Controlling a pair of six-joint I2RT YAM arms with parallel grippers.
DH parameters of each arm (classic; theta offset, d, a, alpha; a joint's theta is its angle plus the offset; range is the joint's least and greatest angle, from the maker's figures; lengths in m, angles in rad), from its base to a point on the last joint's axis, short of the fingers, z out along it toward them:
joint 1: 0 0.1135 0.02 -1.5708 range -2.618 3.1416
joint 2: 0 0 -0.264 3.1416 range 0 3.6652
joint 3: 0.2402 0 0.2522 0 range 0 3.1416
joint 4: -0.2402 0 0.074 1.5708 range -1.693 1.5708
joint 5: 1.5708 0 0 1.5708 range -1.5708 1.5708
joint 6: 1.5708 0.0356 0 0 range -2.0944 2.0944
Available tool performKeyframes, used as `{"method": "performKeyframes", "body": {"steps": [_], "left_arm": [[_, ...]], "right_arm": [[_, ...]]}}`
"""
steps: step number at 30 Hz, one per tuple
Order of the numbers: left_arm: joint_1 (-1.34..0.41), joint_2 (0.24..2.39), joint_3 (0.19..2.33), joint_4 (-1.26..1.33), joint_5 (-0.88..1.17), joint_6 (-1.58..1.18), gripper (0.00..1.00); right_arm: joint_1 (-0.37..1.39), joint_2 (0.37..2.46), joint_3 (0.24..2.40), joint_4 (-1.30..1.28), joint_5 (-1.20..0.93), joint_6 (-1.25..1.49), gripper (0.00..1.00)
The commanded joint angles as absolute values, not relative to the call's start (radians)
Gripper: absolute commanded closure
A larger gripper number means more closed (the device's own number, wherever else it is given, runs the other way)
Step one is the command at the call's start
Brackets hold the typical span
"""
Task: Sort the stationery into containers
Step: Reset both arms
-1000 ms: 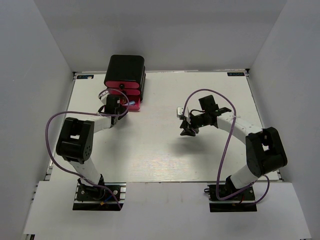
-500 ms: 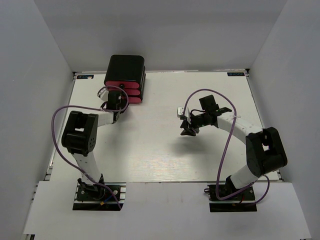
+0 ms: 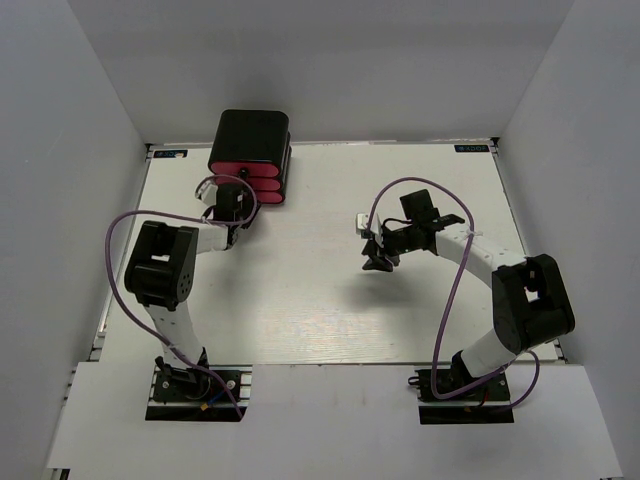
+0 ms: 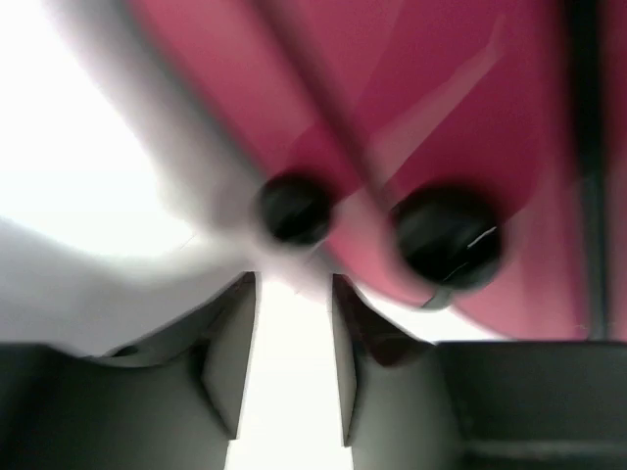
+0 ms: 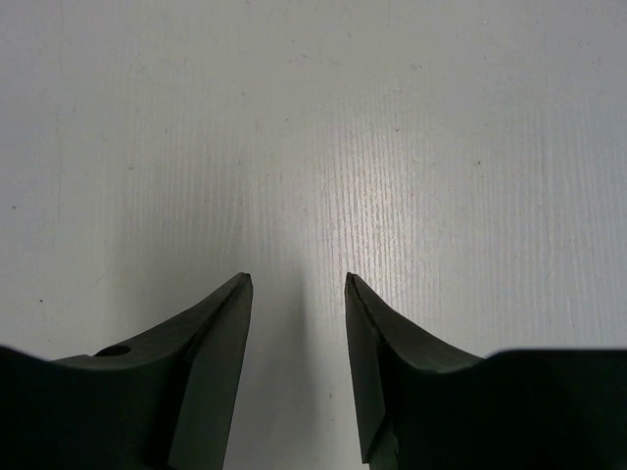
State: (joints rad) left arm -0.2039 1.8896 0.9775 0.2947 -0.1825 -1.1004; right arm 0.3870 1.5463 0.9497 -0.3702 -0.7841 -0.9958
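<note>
Pale grey walls box in a white worktop point(image 3: 300, 300), and little stands on it besides the arms, their purple cables and the glossy black cabinet point(image 3: 252, 135) at its far left. I use that cabinet as my reference.

The three pink drawers point(image 3: 250, 182) stacked in the cabinet look pushed in from above, their fronts about flush with one another. I cannot see inside them, so I cannot confirm what they hold. No blue, orange or green stationery lies loose anywhere on the surface. The small white piece point(image 3: 359, 222), well to the right of the cabinet and nearer the arm bases, is part of the right gripper's wrist. My judgement is that the sorting is nearly finished.

The left gripper point(image 4: 294, 289) sits right at the cabinet's front. Its jaws are a little apart, with bright worktop showing in the gap and nothing pinched. Its wrist view is blurred, but I can make out two black knobs point(image 4: 294, 209) point(image 4: 449, 238) on the pink fronts just beyond the fingertips. Neither is between the jaws.

The right gripper point(image 5: 297, 284) hangs over bare worktop, far right of the cabinet and nearer the arm bases. Its jaws are spread and empty.
</note>
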Motion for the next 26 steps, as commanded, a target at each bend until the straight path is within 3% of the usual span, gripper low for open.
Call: {"method": "performKeyframes", "body": {"steps": [1, 3, 6, 11, 14, 16, 18, 26], "left_arm": [[-0.199, 1.793, 0.884, 0.319, -0.141, -1.109, 0.51], [-0.218, 1.717, 0.795, 0.328, -0.129, -1.091, 0.45], [-0.218, 1.629, 0.68, 0.341, -0.1, -1.069, 0.37], [-0.218, 1.416, 0.549, 0.382, 0.044, -0.892, 0.26], [-0.227, 1.28, 0.54, 0.367, 0.199, -0.726, 0.16], [-0.227, 1.198, 0.528, 0.31, 0.239, -0.649, 0.07], [-0.227, 1.075, 0.516, 0.26, 0.27, -0.597, 0.0], [-0.227, 0.893, 0.577, 0.088, 0.25, -0.483, 0.0]], "right_arm": [[0.385, 1.526, 0.954, -0.376, -0.795, -0.991, 0.51], [0.38, 1.516, 0.945, -0.368, -0.798, -0.982, 0.49], [0.379, 1.503, 0.93, -0.351, -0.807, -0.954, 0.38], [0.382, 1.48, 0.925, -0.339, -0.79, -0.901, 0.1], [0.376, 1.43, 0.939, -0.255, -0.735, -0.722, 0.1], [0.38, 1.367, 0.93, -0.134, -0.556, -0.445, 0.1], [0.376, 1.329, 0.954, -0.138, -0.397, -0.361, 0.1], [0.37, 1.19, 0.881, -0.08, -0.319, -0.229, 0.1]]}}
